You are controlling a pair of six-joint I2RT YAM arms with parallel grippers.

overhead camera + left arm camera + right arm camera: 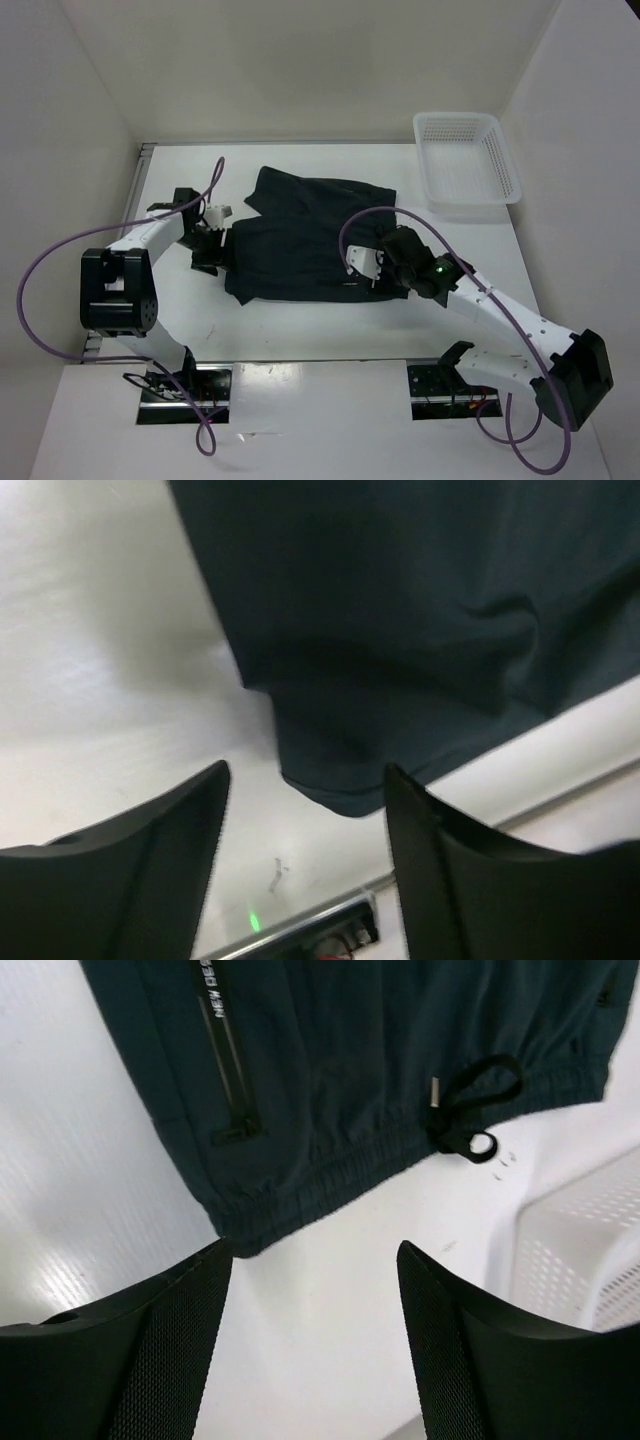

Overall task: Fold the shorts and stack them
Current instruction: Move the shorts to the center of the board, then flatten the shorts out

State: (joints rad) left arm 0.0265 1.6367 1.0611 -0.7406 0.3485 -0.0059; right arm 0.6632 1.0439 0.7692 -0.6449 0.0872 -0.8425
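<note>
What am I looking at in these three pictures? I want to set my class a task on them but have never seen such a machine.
Two robot arms are bolted at the near edge of a white table. One picture looks down from above; the other two come from cameras on each wrist. Dark shorts lie flat on the table, a white perforated basket at the far right corner. The left pincer is open at a hem corner, the right pincer open near the waistband and its drawstring. Neither holds anything.

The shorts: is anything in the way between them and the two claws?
Nothing visible. The shorts lie flat on the table. The left gripper and right gripper are both open at the cloth's edges. The white basket sits off at the far right corner.
</note>
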